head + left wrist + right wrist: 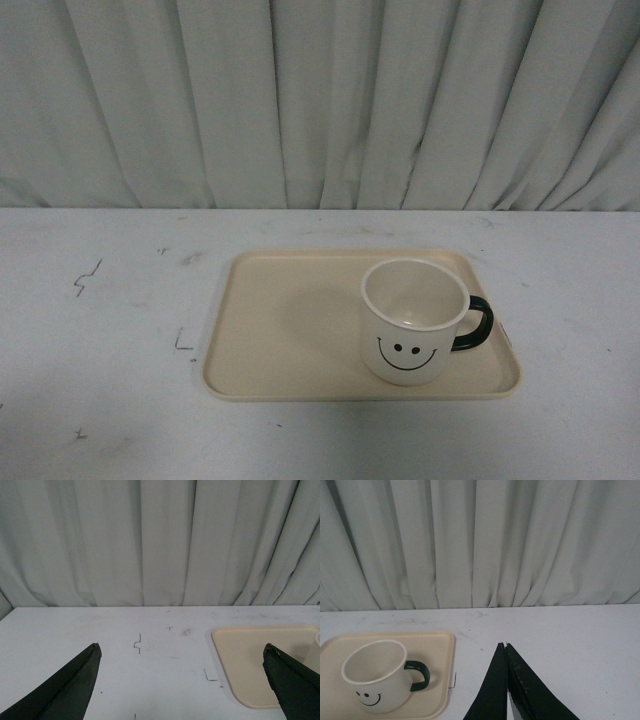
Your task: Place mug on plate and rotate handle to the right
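Glossy cream mug [412, 322] upright on flat beige plate [280, 330]; left hand [182, 672] wide, right hand [506, 652] pinched closed, empty.

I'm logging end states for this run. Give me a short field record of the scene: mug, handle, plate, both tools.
mug: upright on the plate, right half, smiley face toward the camera
handle: black loop, points to the robot's right
plate: beige tray flat on the white table
left tool: open, fingers wide apart, holding nothing, off the plate
right tool: shut, tips together, empty, away from the mug
backdrop: grey curtain
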Controlling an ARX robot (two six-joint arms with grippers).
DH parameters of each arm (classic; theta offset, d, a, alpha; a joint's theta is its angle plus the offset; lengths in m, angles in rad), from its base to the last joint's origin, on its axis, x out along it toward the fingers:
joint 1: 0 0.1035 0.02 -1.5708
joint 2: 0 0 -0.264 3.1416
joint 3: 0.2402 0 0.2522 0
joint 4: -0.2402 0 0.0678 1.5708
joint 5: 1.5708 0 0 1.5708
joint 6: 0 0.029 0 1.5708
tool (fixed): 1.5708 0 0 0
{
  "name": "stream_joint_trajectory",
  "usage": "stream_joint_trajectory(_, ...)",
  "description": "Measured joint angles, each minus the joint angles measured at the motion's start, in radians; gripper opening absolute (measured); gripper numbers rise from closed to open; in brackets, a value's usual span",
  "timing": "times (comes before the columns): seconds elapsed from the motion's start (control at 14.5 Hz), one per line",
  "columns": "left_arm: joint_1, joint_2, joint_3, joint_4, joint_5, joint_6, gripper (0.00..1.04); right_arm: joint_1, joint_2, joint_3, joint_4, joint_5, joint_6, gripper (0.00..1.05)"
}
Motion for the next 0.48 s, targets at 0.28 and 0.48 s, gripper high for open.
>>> stream_joint_trajectory(0.28, 0.000, 0.000, 0.000, 0.000, 0.000, 0.000, 0.98, 0.000, -0.167, 0.000, -0.155, 0.000, 0.000, 0.02)
stream_joint_trajectory(0.48, 0.000, 0.000, 0.000, 0.000, 0.000, 0.000, 0.98, 0.000, -0.262, 0.000, -0.245, 0.000, 0.000, 0.02)
